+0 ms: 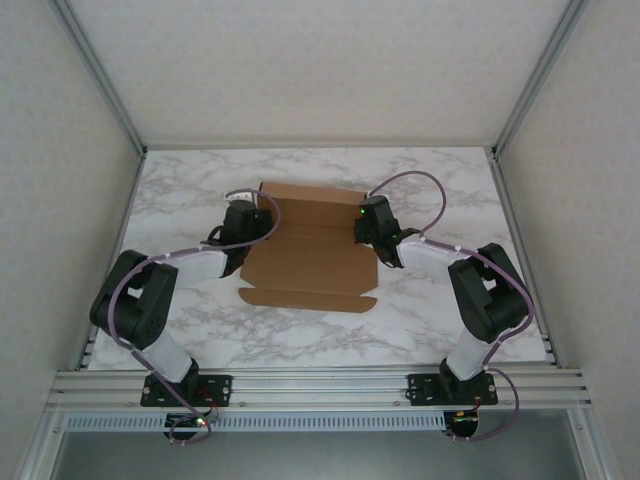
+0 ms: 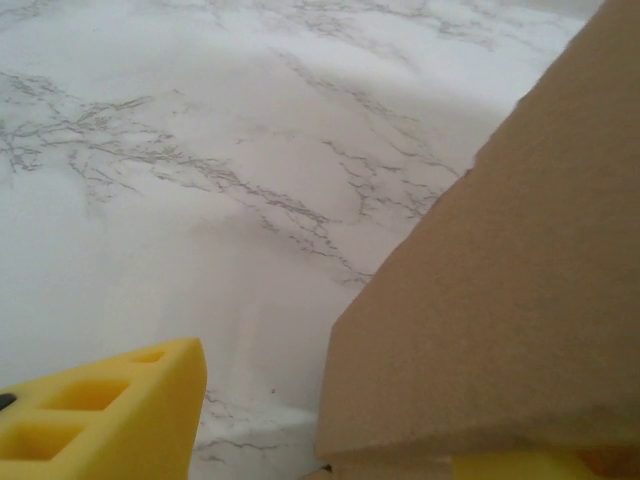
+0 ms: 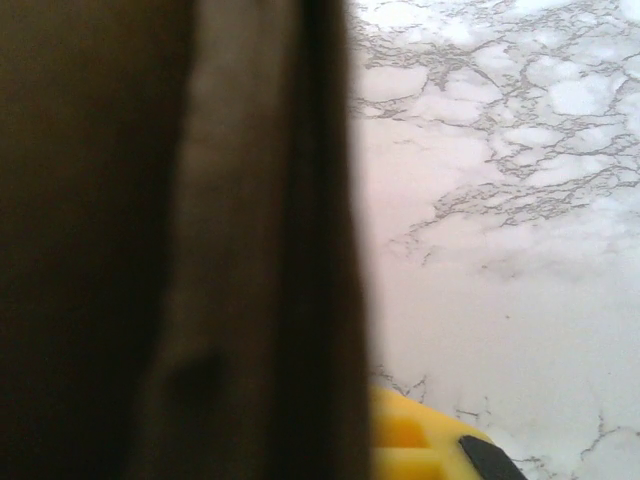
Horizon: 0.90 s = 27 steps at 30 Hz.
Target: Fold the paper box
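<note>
The paper box (image 1: 312, 255) lies opened out at the centre of the marble table (image 1: 440, 190), its long creases running left to right. At its upper-left edge the left gripper (image 1: 258, 212) stands parted, one yellow finger (image 2: 110, 410) clear of the cardboard; the right gripper (image 1: 366, 228) sits at the upper-right edge, its grip impossible to tell

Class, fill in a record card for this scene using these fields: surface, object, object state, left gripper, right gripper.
surface: white marble-patterned table
object: brown paper box, mid-table between the arms
object state: opened out, not yet closed up
left gripper: at the box's left edge, fingers spread, cardboard lying over one finger
right gripper: at the box's right edge, cardboard close beside it; open or shut unclear
</note>
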Tool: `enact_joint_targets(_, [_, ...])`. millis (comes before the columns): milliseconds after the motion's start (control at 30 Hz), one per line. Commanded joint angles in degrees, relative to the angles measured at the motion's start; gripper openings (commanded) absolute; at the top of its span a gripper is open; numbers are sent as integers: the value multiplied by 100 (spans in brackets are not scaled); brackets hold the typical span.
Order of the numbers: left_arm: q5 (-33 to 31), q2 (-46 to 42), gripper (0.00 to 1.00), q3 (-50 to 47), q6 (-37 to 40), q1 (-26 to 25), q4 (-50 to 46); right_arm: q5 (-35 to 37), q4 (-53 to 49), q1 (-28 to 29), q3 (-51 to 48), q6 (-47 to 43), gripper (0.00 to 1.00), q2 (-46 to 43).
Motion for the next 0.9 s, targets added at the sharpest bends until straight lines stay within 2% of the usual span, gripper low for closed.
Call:
enact_joint_targets(0, [258, -625, 61, -262, -232, 85, 3, 131, -482, -82, -175, -84, 9, -48])
enact_joint_targets(267, [408, -1680, 58, -808, -486, 87, 80, 52, -419, -77, -165, -102, 9, 18])
enact_joint_targets(400, [450, -1878, 59, -784, -80, 111, 52, -18, -377, -77, -192, -171, 10, -2])
enact_joint_targets(567, [907, -1480, 57, -816, 426, 80, 126, -82, -366, -78, -176, -236, 10, -15])
enact_joint_targets(867, [336, -445, 58, -828, 531, -34, 815, -238, -348, -79, -147, -301, 10, -65])
